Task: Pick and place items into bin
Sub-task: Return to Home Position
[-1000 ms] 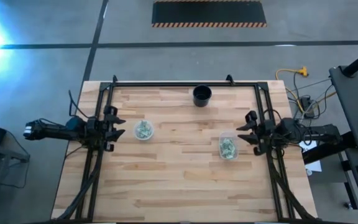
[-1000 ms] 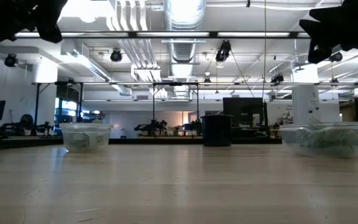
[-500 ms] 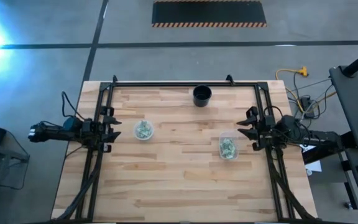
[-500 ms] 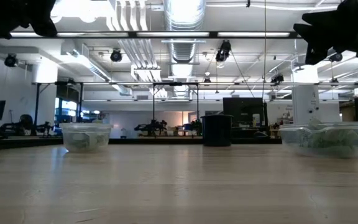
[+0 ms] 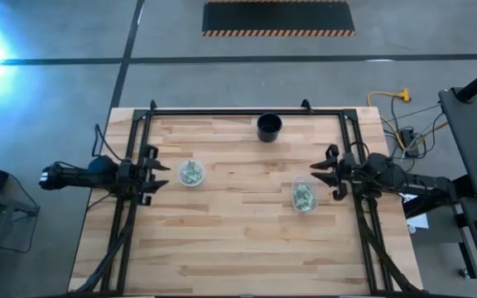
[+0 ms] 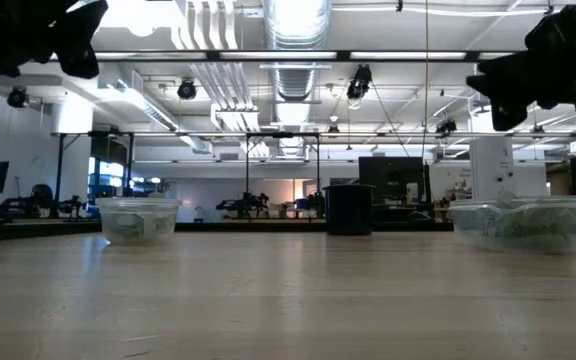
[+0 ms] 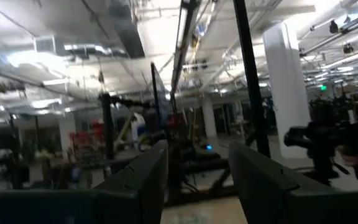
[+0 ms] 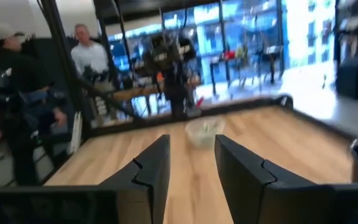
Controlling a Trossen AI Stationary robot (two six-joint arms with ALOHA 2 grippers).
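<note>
Small pale green and white packets lie in two clear tubs. The round tub (image 5: 191,173) (image 6: 140,220) (image 8: 205,130) stands left of centre. The rectangular tub (image 5: 303,195) (image 6: 523,223) stands right of centre. A black bin (image 5: 269,127) (image 6: 349,209) stands upright near the far edge. My left gripper (image 5: 162,173) (image 7: 194,180) hovers open above the table's left side, just left of the round tub. My right gripper (image 5: 315,175) (image 8: 191,165) hovers open above the right side, over the far right corner of the rectangular tub.
Black frame rails run along the table's left, right and far edges (image 5: 230,110). Bare wood lies between the tubs and toward the near edge (image 5: 238,248). People (image 8: 17,93) stand beyond the table's left side. The other arm (image 7: 328,143) shows far off in the left wrist view.
My right gripper has crept toward the table's left, nearer the rectangular tub, and has come down a little. Both tubs, the black bin and the packets have stayed where they were.
</note>
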